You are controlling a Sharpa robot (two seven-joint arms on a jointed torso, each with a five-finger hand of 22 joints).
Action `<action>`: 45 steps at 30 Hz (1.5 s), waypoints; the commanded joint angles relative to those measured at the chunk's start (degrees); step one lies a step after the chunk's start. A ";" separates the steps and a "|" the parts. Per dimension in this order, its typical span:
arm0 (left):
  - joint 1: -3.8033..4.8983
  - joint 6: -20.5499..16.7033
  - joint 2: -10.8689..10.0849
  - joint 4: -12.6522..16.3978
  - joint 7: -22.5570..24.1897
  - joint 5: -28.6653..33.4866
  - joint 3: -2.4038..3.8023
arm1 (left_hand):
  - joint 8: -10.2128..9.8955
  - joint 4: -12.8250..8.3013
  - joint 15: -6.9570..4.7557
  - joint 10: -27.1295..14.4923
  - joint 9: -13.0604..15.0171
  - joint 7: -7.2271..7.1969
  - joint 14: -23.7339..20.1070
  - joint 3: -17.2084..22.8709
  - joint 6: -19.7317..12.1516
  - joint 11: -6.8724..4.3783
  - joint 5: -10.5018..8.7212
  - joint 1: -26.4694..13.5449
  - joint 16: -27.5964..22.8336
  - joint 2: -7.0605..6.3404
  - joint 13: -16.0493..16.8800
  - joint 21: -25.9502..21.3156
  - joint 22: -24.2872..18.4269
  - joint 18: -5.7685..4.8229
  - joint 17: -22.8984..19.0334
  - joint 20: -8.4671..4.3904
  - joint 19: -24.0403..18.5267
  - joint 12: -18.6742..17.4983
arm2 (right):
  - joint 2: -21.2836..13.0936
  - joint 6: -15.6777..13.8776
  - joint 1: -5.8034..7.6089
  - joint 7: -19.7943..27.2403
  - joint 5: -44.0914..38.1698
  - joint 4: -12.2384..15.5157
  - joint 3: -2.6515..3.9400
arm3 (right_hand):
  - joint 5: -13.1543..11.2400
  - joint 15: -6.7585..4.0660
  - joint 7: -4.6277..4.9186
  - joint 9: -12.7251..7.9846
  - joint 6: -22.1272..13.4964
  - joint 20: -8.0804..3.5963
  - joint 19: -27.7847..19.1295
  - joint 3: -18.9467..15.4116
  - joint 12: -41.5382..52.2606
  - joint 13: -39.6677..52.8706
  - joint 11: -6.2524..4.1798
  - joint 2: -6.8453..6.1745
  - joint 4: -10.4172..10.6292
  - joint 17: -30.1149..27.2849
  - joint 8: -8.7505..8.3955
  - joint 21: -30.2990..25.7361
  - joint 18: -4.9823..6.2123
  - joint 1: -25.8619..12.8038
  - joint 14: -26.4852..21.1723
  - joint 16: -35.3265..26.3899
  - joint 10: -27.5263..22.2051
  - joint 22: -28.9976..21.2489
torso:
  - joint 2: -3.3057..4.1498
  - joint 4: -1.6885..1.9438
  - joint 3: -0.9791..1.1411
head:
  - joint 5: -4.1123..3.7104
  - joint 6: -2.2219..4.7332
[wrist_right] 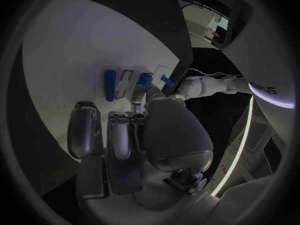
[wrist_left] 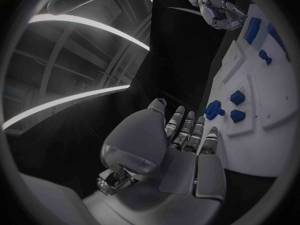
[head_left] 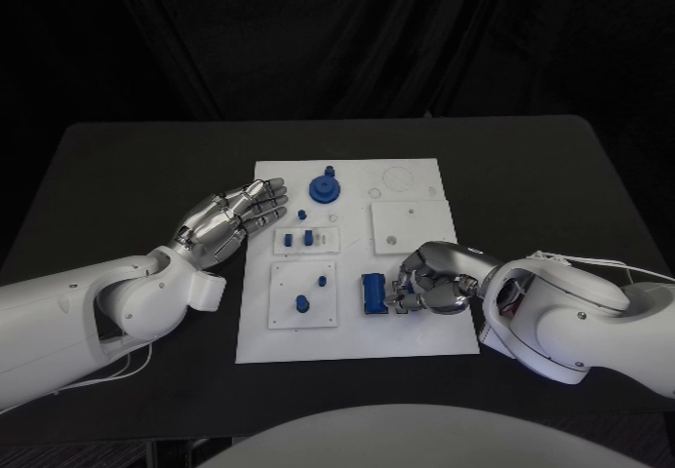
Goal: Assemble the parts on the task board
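Here your right hand [head_left: 433, 281] curls its fingers beside the blue cylinder [head_left: 373, 292] lying low-centre on the task board [head_left: 422, 331], seemingly to grasp it, while your left hand [head_left: 225, 222] waits spread and empty at the board's left edge.

My table [head_left: 140, 175] is plain black, and the task board [head_left: 422, 331] on it is plain white, with white raised plates of the same shade. The parts are all solid blue: the round knobbed part [head_left: 325, 186], the small pegs [head_left: 297, 238], the two studs [head_left: 311, 293] and the long cylinder [head_left: 373, 292]. My left hand [head_left: 229, 220] is silver with dark seams, my right hand [head_left: 433, 279] silver too, and both my arms are white
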 commanded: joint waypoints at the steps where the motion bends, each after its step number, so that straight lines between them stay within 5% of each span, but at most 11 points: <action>1: -0.15 0.98 0.03 0.11 0.62 -0.06 0.04 | 0.26 -0.21 0.40 -0.01 0.08 4.80 0.00 0.17 0.41 0.37 0.35 0.38 0.25 -0.07 0.07 0.08 0.07 -0.82 0.05 0.40 0.05 0.23 | 0.30 0.46 -0.21 -0.49 0.29 -0.19 -0.01 | -1.26 -0.36 -0.29 0.17 -0.02 -0.46 1.12 0.42 0.16 15.07 -0.32 0.18 -0.03 15.09 0.46 0.25 -0.14 1.30 6.06 0.14 5.97 11.17 | -0.01 0.00 0.01 | 0.09 0.01; 9: -0.17 1.00 -0.14 0.23 0.83 -0.06 0.04 | 0.34 -0.29 0.47 0.12 0.10 4.86 0.05 0.32 0.58 0.45 0.38 0.37 0.36 -0.08 0.08 0.13 0.11 -0.90 0.05 0.38 0.13 0.42 | 0.46 0.61 -0.27 -0.80 0.32 -0.39 -0.01 | -4.78 -0.41 -0.29 0.34 0.02 -0.54 1.24 -0.23 0.16 15.07 -0.35 -0.45 -0.33 15.09 0.54 0.51 -0.20 3.99 6.06 0.14 5.97 11.25 | 0.01 0.02 -0.02 | 0.21 0.01; 10: -0.18 1.01 -0.24 0.29 0.98 -0.06 0.04 | 0.34 -0.29 0.47 0.12 0.10 4.86 0.05 0.32 0.58 0.45 0.38 0.37 0.36 -0.08 0.08 0.13 0.11 -0.90 0.05 0.38 0.13 0.42 | 0.20 0.20 -0.28 -0.76 0.32 -0.23 -0.01 | -5.85 -0.34 -0.14 0.36 -0.04 -0.51 1.27 -1.22 0.16 15.07 -0.23 -1.48 -0.08 15.09 0.50 0.57 -0.22 4.02 6.06 0.14 5.97 11.27 | 0.01 0.03 -0.02 | 0.20 0.01; 13: -0.18 1.01 -0.43 0.39 1.27 -0.07 0.04 | 0.47 -0.41 0.59 0.36 0.13 4.95 0.20 0.52 0.85 0.56 0.41 0.37 0.86 -0.12 0.11 0.18 0.15 -1.03 0.10 0.39 0.22 0.73 | -0.74 -1.33 -0.27 -0.55 0.25 0.40 -0.01 | -5.84 -0.18 0.11 0.34 -0.10 -0.39 1.30 -2.50 0.16 15.07 -0.03 -1.71 0.61 15.09 0.40 0.64 -0.25 2.08 6.06 0.14 5.97 11.29 | 0.03 0.05 -0.01 | 0.27 0.01; 18: -0.19 0.90 -0.69 0.52 1.40 -0.09 0.04 | 0.65 -0.58 0.74 0.67 0.17 5.03 0.40 0.79 1.19 0.69 0.46 0.36 1.38 -0.22 0.14 0.29 0.24 -1.18 0.14 0.39 0.43 1.08 | -3.40 -3.25 -0.25 -1.33 -1.12 1.57 -0.01 | 3.69 0.33 0.94 -1.31 -2.01 0.03 1.87 -4.94 0.16 15.07 0.65 -0.70 0.62 15.09 -2.36 1.99 -0.53 -3.83 6.06 0.14 5.97 11.68 | 0.03 0.01 0.01 | 0.19 0.01; 20: -0.19 0.81 -0.73 0.56 1.40 -0.09 0.04 | 0.68 -0.61 0.76 0.74 0.17 5.05 0.42 0.82 1.26 0.71 0.46 0.35 1.42 -0.27 0.14 0.32 0.26 -1.21 0.14 0.39 0.47 1.16 | -4.31 -3.07 -0.24 -2.05 -1.58 1.75 -0.01 | 4.67 0.45 1.10 -1.69 -2.24 0.13 1.90 -5.12 0.16 15.07 0.80 -0.81 0.60 15.09 -2.87 2.07 -0.54 -3.94 6.06 0.14 5.97 11.70 | 0.01 -0.01 0.01 | 0.18 0.01; 24: -0.19 0.65 -0.76 0.66 1.42 -0.10 0.04 | 0.74 -0.65 0.80 0.82 0.19 5.07 0.46 0.87 1.41 0.74 0.49 0.33 1.54 -0.31 0.15 0.33 0.27 -1.25 0.15 0.38 0.51 1.24 | -6.21 -2.27 -0.23 -4.04 -2.33 1.76 -0.03 | 12.00 0.65 1.27 -2.83 -2.50 0.37 1.88 -4.66 0.16 15.07 1.00 -0.48 0.57 15.09 -4.19 2.16 -0.54 -3.09 6.06 0.14 5.97 11.70 | 0.03 -0.05 0.02 | 0.25 0.01; 25: -0.19 0.62 -0.76 0.68 1.42 -0.10 0.04 | 0.74 -0.65 0.80 0.82 0.19 5.07 0.46 0.87 1.41 0.74 0.49 0.33 1.54 -0.31 0.15 0.33 0.27 -1.25 0.15 0.38 0.51 1.24 | -6.54 -1.96 -0.23 -4.62 -2.45 1.66 -0.04 | 17.64 0.57 1.20 -3.21 -2.48 0.31 1.87 -3.95 0.16 15.07 0.93 -0.56 0.57 15.09 -4.57 2.20 -0.52 -1.90 6.06 0.14 5.97 11.70 | 0.03 -0.04 0.02 | 0.20 0.01; 27: -0.19 0.59 -0.75 0.69 1.41 -0.10 0.04 | 0.74 -0.65 0.80 0.82 0.19 5.07 0.46 0.87 1.41 0.74 0.49 0.33 1.54 -0.31 0.15 0.33 0.27 -1.25 0.15 0.38 0.51 1.24 | -6.81 -1.40 -0.23 -5.46 -2.56 1.49 -0.04 | 19.93 0.58 1.18 -3.47 -2.41 0.35 1.87 -3.53 0.16 15.07 0.90 -0.79 0.53 15.09 -4.78 2.25 -0.54 -1.40 6.06 0.14 5.97 11.71 | 0.02 -0.04 0.00 | 0.12 0.01; 45: -0.19 0.78 -0.24 0.46 1.26 -0.10 0.04 | 0.81 -0.72 0.86 0.95 0.20 5.13 0.52 0.97 1.52 0.81 0.57 0.32 1.72 -0.37 0.15 0.33 0.27 -1.32 0.16 0.38 0.55 1.36 | -4.66 1.67 -0.25 -9.90 -3.34 -0.75 -0.06 | 19.12 0.61 1.18 -3.69 -1.73 0.39 1.76 -3.04 0.16 15.07 0.92 -0.29 0.73 15.09 -4.69 2.06 -0.49 -2.29 6.06 0.14 5.97 11.64 | 0.01 0.05 0.00 | 0.08 0.01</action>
